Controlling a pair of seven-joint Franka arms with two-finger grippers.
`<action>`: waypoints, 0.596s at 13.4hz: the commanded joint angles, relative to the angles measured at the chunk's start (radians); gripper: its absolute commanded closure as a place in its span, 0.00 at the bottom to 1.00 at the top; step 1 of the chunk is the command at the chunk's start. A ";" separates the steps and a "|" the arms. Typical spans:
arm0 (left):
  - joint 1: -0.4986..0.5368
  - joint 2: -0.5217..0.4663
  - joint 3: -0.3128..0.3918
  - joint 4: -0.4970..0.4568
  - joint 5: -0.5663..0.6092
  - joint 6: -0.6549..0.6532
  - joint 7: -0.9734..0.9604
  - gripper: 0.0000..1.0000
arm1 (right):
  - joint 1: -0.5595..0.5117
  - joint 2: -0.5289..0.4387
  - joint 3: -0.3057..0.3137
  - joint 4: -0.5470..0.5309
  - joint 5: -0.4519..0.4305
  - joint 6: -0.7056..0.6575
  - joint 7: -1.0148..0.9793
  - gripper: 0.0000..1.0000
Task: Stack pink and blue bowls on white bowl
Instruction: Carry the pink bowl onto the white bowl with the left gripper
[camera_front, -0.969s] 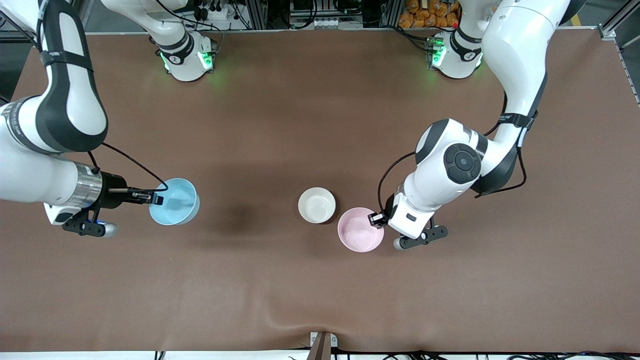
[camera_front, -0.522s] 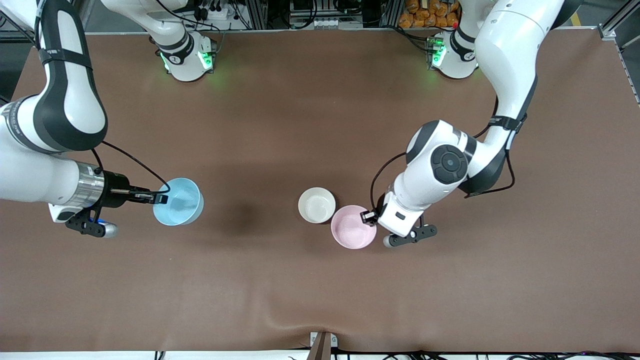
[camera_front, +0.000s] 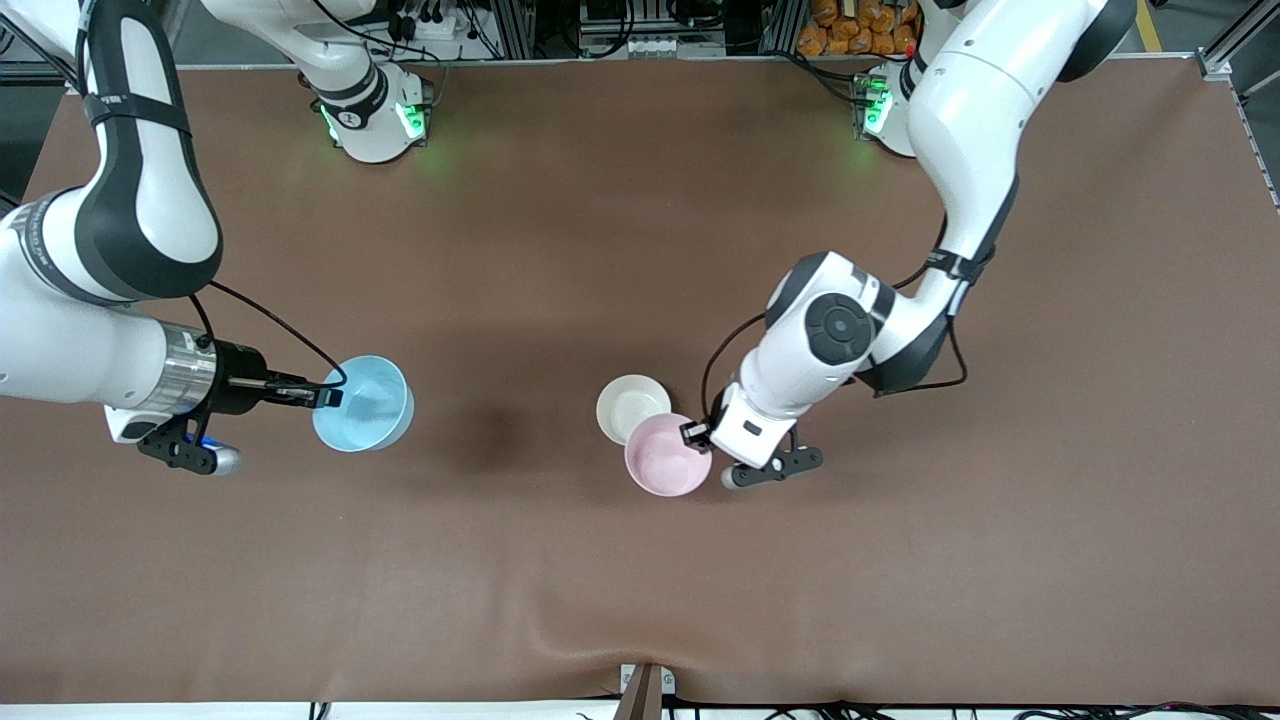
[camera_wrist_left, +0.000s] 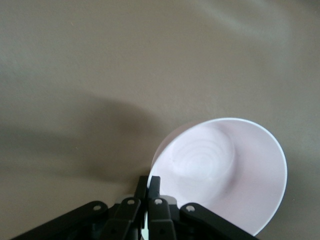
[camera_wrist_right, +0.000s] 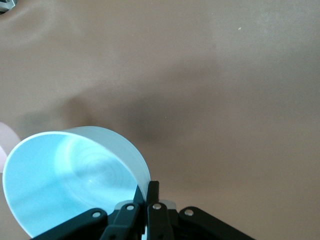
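Observation:
My left gripper (camera_front: 697, 432) is shut on the rim of the pale pink bowl (camera_front: 665, 460) and holds it in the air, where it overlaps the near edge of the white bowl (camera_front: 625, 400) on the table. In the left wrist view the fingers (camera_wrist_left: 148, 183) pinch the pink bowl's (camera_wrist_left: 225, 170) rim; the white bowl is out of view there. My right gripper (camera_front: 325, 397) is shut on the rim of the sky blue bowl (camera_front: 365, 405), over the table toward the right arm's end. The right wrist view shows that gripper (camera_wrist_right: 151, 189) pinching the blue bowl (camera_wrist_right: 70, 180).
The brown table (camera_front: 640, 580) bears only the white bowl. The two arm bases (camera_front: 375, 115) stand at its far edge. A dark shadow (camera_front: 480, 435) lies on the table between the blue bowl and the white bowl.
My left arm has carried the pink bowl toward the right arm's end, so it now overlaps the white bowl. My right arm has moved the blue bowl slightly toward the middle.

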 joint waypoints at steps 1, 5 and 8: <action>-0.028 -0.002 0.016 -0.006 0.025 -0.004 -0.077 1.00 | 0.018 -0.007 -0.006 0.010 0.018 -0.017 0.043 1.00; -0.059 0.011 0.016 -0.040 0.023 -0.006 -0.130 1.00 | 0.024 -0.009 -0.006 0.010 0.018 -0.017 0.046 1.00; -0.083 0.004 0.016 -0.094 0.025 -0.006 -0.173 1.00 | 0.025 -0.009 -0.006 0.010 0.018 -0.020 0.046 1.00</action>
